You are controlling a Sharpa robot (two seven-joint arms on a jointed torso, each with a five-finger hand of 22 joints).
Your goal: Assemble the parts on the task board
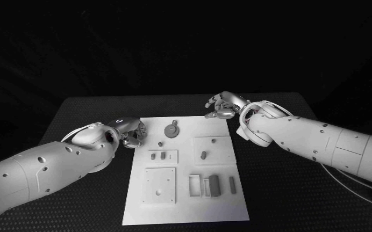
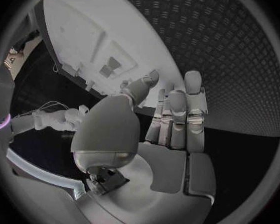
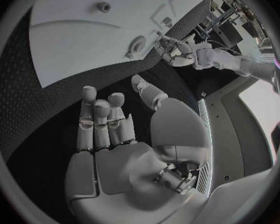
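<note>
The left hand (image 1: 130, 131) is seen in the head view just beside the left edge of the task board (image 1: 186, 210), near the board's far end. In the left wrist view the same hand (image 2: 168, 129) is shown with its fingers (image 2: 194, 102) extended and slightly apart, and nothing is held in it. The black table (image 2: 239, 59) lies beyond those fingers, and the board's white surface (image 2: 84, 30) is visible further off.

The right hand (image 1: 222, 106) is positioned at the far right corner of the board, over the table surface (image 1: 93, 108). In the right wrist view this hand (image 3: 124, 144) is shown with its palm exposed, its fingers (image 3: 89, 114) straight and side by side, and the thumb set apart; nothing is gripped. The left hand (image 3: 177, 52) is also caught in this view across the board.

The task board is placed lengthwise at the middle of the table. Grey parts are noted on it. A round part (image 1: 171, 130) lies near the far end, between the two hands and touched by neither. A small part (image 1: 203, 155) rests on a raised square plate on the right. Two small parts (image 1: 158, 156) lie on a smaller plate on the left. A group of upright rectangular parts (image 1: 212, 184) is found toward the near end, beside a larger square plate (image 1: 159, 185). Whether these parts are seated in recesses cannot be told.
</note>
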